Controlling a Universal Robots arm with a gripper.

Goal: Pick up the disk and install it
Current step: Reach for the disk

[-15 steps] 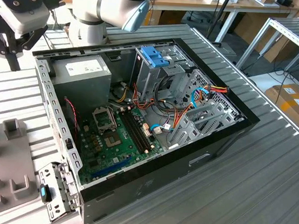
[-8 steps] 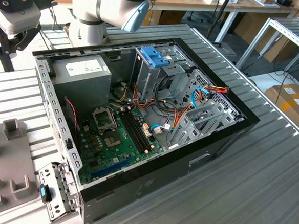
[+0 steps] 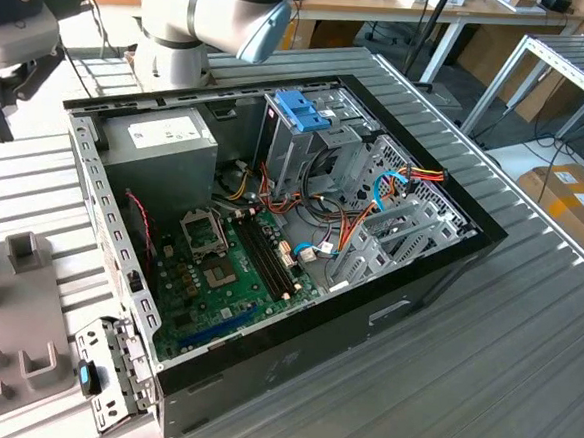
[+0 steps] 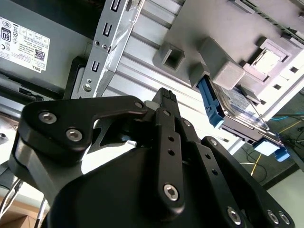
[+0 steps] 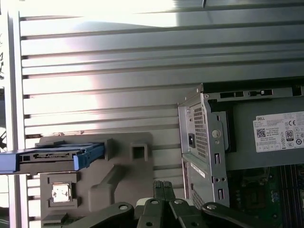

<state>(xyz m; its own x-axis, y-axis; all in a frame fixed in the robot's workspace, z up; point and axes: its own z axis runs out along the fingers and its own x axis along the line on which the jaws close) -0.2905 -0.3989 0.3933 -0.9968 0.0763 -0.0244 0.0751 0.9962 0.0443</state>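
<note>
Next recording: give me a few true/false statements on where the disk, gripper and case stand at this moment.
1. The gripper holds the disk. False: it is shut on nothing, and the disk rests on the grey fixture, apart from it.
2. The computer case is open, with the motherboard exposed. True.
3. A blue bracket sits inside the case. True.
4. The power supply lies outside the case. False: it sits inside, in a corner.
</note>
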